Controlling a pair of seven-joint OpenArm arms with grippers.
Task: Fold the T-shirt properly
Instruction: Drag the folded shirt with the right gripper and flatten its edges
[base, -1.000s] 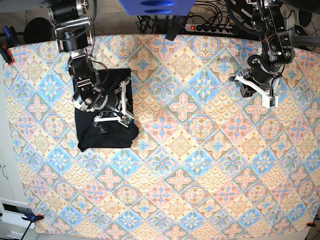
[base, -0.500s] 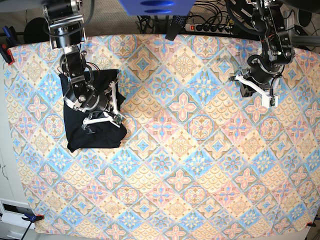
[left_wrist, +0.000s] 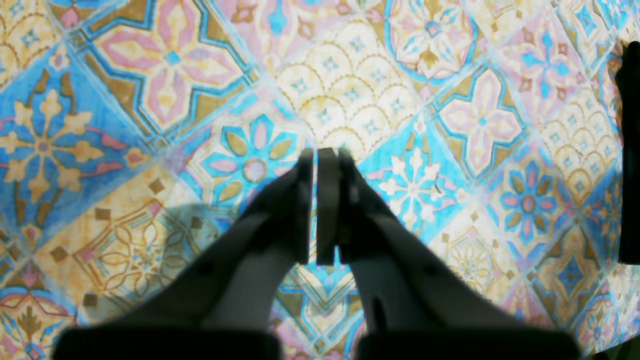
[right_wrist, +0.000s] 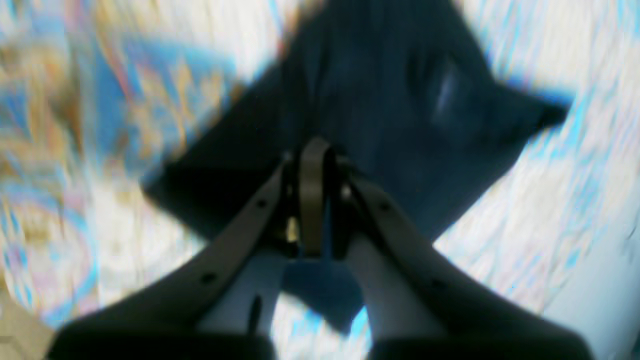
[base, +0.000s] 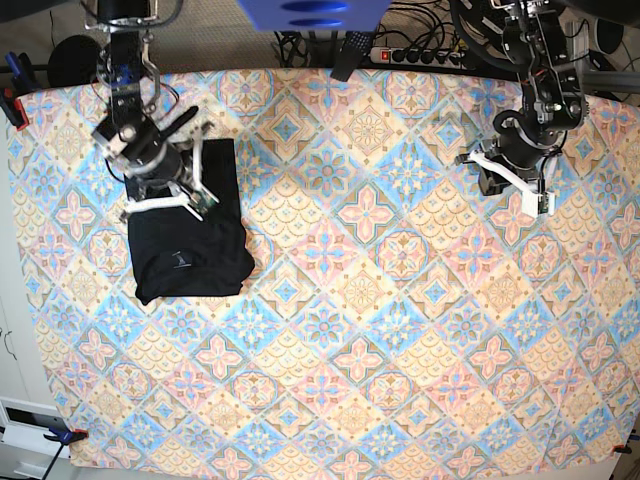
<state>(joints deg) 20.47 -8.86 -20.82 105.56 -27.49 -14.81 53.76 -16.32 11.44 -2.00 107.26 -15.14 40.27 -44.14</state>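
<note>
The black T-shirt (base: 190, 250) lies folded into a rough rectangle at the left of the patterned tablecloth (base: 380, 300). My right gripper (base: 205, 203) hovers over the shirt's far half with its white fingers together. The right wrist view is motion-blurred; there the right gripper (right_wrist: 315, 165) is shut, with the T-shirt (right_wrist: 400, 100) spread below and beyond it, and no fabric shows between the pads. At the far right of the table, well away from the shirt, my left gripper (base: 540, 205) rests. In the left wrist view the left gripper (left_wrist: 316, 156) is shut and empty over bare cloth.
A power strip (base: 420, 55) and cables lie beyond the table's far edge. Clamps (base: 10, 105) grip the cloth at the left edge. A blue object (base: 310, 12) hangs over the top centre. An unidentified dark strip (left_wrist: 631, 150) shows at the left wrist view's right edge.
The right arm has drawn back toward the far left. The T-shirt slid left with it at first, then stayed put while the gripper moved on. The left arm has not moved.
</note>
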